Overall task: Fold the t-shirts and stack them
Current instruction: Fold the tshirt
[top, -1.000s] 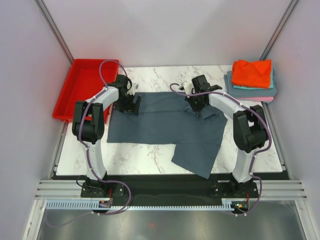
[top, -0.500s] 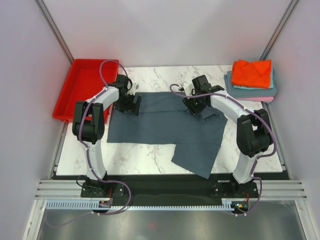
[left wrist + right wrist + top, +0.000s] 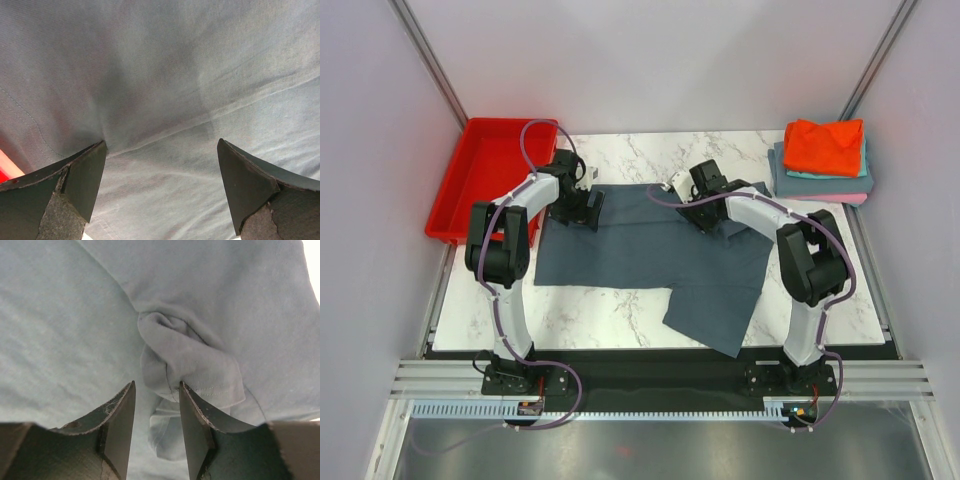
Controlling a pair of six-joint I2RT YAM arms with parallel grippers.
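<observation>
Slate-blue t-shirt [image 3: 640,250] lies spread between the arms, with the folded stack [image 3: 825,150] far right. Left wrist: left gripper [image 3: 161,145], fingers spread over flat cloth. Right wrist: right gripper [image 3: 156,385] is closing on the bunched sleeve [image 3: 190,360], which is best drawn inward low so the fold stays straight.

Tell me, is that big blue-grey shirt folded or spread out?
Mostly spread out: the blue-grey shirt lies flat across the table, one sleeve bunched up at the right hand, no tidy fold made yet.
</observation>
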